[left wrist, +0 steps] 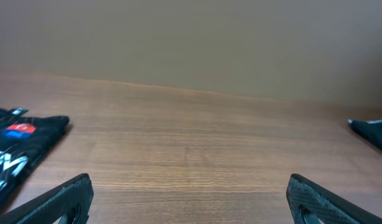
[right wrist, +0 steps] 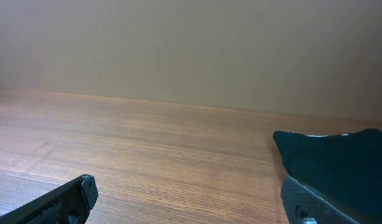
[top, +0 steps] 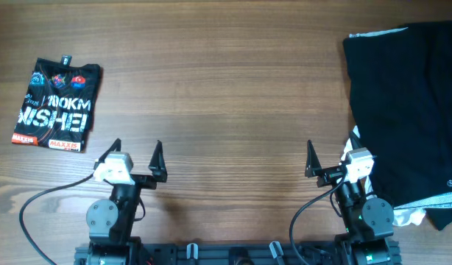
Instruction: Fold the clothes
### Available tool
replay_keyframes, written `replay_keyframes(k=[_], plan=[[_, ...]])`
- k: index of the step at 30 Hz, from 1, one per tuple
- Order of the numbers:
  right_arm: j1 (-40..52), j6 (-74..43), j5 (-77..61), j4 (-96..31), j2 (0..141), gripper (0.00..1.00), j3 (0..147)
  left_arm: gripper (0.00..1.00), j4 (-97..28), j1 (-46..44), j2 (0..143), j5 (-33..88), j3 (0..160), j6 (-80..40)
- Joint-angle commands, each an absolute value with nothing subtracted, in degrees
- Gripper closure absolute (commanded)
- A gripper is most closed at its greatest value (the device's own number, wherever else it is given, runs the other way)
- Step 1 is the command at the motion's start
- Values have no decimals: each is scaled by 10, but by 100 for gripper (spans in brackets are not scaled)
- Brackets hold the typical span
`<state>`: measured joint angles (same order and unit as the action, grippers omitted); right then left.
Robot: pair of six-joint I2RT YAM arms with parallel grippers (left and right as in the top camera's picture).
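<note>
The folded jersey (top: 58,105) lies at the far left of the table (top: 226,88), the left gripper (top: 137,147) and right gripper (top: 333,151) stand wide open and empty, and a dark garment (top: 406,110) on the right is cut off by the frame, the right gripper's outer finger hard to distinguish against it.

You're likely in a robotics lab: bare wood-grain table (top: 226,88), plain beige wall (left wrist: 191,37), cabled arms (top: 112,213) on a rail (top: 233,255).
</note>
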<state>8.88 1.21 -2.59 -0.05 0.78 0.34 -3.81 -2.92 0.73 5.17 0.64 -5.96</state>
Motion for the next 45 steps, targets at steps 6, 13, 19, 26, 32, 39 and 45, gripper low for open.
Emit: replay_keyframes(k=[6, 13, 19, 26, 32, 39, 45], plan=[[85, 11, -35, 1, 3, 0, 3, 0, -36, -32, 2, 103, 3, 3], [85, 11, -35, 1, 3, 0, 3, 0, -35, -32, 2, 105, 3, -4], [85, 11, -35, 1, 3, 0, 3, 0, -35, -32, 2, 105, 3, -4], [85, 11, -35, 1, 3, 0, 3, 0, -35, -32, 2, 105, 3, -4], [85, 11, -35, 1, 3, 0, 3, 0, -35, -32, 2, 105, 3, -4], [85, 11, -35, 1, 3, 0, 3, 0, -35, -32, 2, 105, 3, -4], [85, 11, -35, 1, 3, 0, 3, 0, -35, -32, 2, 105, 3, -4]])
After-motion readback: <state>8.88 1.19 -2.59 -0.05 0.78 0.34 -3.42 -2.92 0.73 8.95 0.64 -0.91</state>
